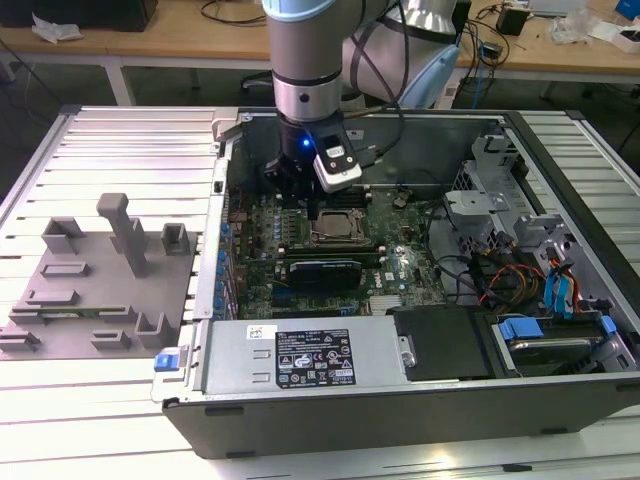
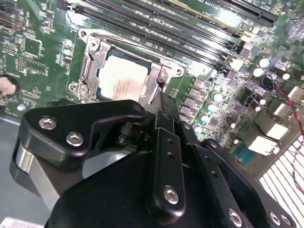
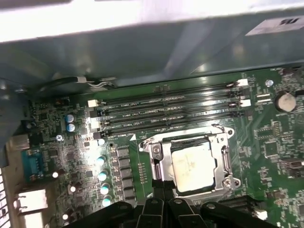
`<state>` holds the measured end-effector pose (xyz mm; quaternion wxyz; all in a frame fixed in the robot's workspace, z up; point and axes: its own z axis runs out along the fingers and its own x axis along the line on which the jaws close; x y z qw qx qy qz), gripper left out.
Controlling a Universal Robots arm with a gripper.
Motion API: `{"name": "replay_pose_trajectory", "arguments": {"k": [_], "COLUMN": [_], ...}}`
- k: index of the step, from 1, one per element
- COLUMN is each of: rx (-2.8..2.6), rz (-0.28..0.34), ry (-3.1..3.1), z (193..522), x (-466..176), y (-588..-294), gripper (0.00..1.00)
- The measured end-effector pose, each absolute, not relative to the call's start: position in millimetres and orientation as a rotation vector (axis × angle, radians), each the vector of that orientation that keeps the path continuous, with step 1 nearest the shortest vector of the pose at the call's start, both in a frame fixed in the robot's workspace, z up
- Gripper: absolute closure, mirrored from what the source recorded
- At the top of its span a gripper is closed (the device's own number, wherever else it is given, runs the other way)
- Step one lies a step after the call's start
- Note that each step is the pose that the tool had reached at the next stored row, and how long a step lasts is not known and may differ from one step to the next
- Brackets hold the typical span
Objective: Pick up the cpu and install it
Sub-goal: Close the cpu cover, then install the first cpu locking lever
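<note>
Cpu [image 1: 336, 228] sits socketed and we judge it placed, with gripper [image 1: 299, 205] at its ten o'clock in the exterior view, jaws together, needing clearance.

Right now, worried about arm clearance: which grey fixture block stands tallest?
The slim T-topped post mid-plate on the exterior view's left; the blocks around it are all low and squat.

A slatted aluminium work table [image 1: 120, 150] gleams under bright light along its near edge in the exterior view. Behind it, wooden benches [image 1: 180, 40] on white legs [image 1: 119, 80], strewn with black cables [image 1: 235, 12], stand over a dark floor [image 1: 40, 85].
</note>
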<state>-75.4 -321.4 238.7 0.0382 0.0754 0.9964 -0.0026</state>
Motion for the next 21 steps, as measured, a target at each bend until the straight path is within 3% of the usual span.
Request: {"name": "replay_pose_trajectory", "arguments": {"k": [10, 21], "rx": [0.231, 0.231], "rz": [-0.018, -0.018], "ry": [3.065, 3.065], "z": [242.0, 242.0], "x": [-33.0, -29.8], "y": [-321.4, -321.4], "gripper": [0.89, 0.89]}}
